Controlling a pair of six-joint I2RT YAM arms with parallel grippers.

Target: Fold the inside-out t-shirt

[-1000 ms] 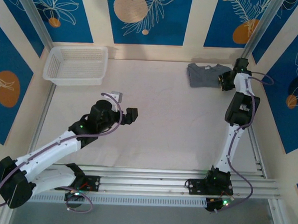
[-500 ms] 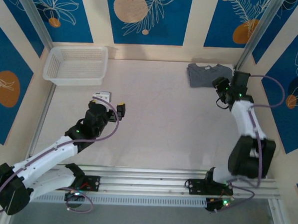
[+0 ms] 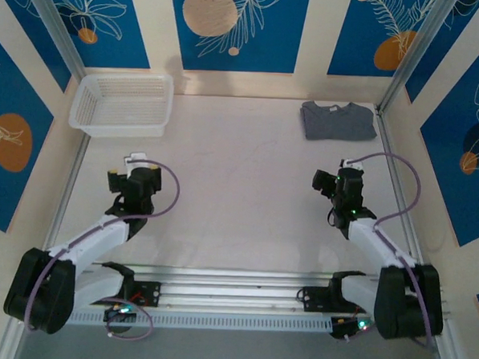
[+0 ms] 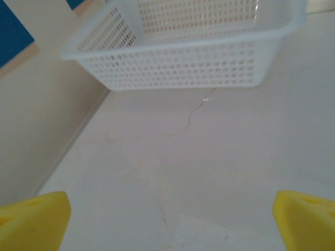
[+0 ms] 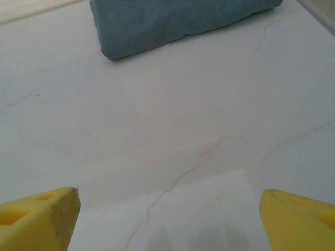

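Observation:
The inside-out t-shirt (image 3: 337, 120) lies folded into a compact dark grey rectangle at the table's back right corner, its small white neck tag facing up. In the right wrist view its near edge (image 5: 172, 21) stretches across the top. My right gripper (image 3: 336, 178) hovers well in front of the shirt, apart from it. Its yellow fingertips (image 5: 39, 217) stand wide, so the right gripper (image 5: 170, 219) is open over bare table. My left gripper (image 3: 132, 172) is at the left, also open (image 4: 170, 222), with nothing between its fingertips (image 4: 34, 219).
A white mesh basket (image 3: 123, 103) stands at the back left, just ahead of the left gripper, and its wall (image 4: 183, 63) is close in the left wrist view. Patterned walls enclose the table on three sides. Aluminium rails (image 3: 242, 288) run along the near edge.
The right arm has pulled back from the t-shirt toward the near edge and its jaws have opened. The left arm has swung left, toward the basket.

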